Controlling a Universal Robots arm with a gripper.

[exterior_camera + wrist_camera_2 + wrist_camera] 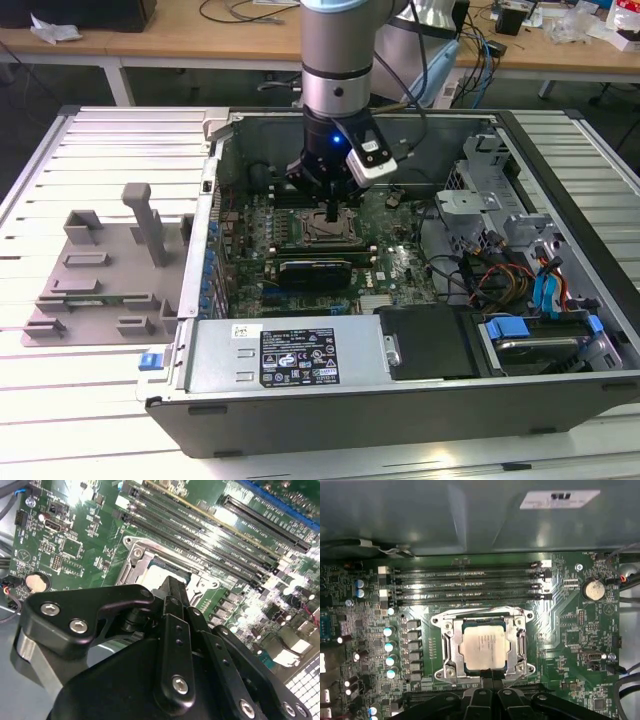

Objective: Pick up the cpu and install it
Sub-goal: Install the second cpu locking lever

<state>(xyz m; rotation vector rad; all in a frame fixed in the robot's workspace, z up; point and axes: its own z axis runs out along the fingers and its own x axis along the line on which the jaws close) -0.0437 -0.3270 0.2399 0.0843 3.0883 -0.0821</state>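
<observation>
so the cpu (486, 644) already looks seated in the socket frame (485, 647) on the motherboard (570, 625), gripper (492, 676) fingers pinched together empty at its edge, guessing it just needs to lift off clean

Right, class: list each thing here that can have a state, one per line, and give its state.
cpu: seated flat in the socket frame.
gripper: shut, fingertips at the cpu's edge.
memory slots: partly filled.
computer case: open, side panel off.
</observation>
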